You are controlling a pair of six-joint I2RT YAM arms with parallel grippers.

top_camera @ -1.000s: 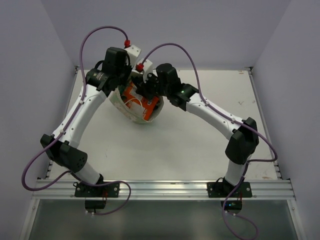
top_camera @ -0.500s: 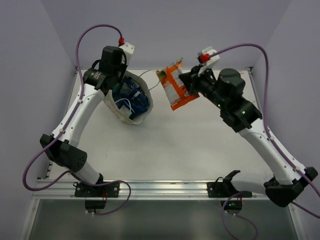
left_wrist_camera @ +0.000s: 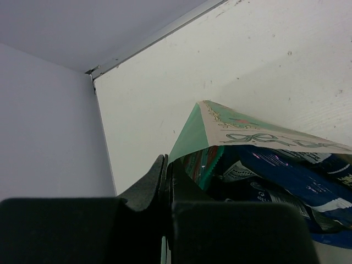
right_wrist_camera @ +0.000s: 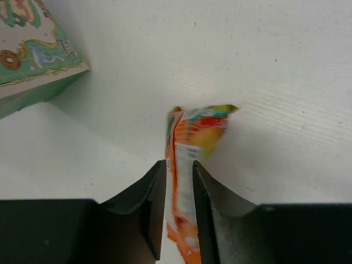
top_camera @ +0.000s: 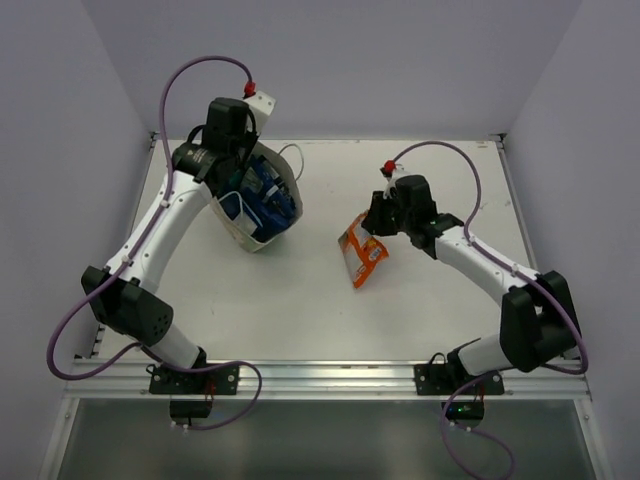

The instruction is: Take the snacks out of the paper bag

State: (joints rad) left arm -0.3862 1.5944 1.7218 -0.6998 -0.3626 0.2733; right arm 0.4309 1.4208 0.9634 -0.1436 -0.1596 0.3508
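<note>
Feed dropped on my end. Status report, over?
Left end effector shut on paper bag rim. Right end effector astride orange packet, out of bag, grip unclear. Blue packets inside bag. No obstruction seen.

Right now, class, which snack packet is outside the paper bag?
The orange packet: it is between the right gripper's fingers, apart from the paper bag, while the blue packets lie inside it.
</note>
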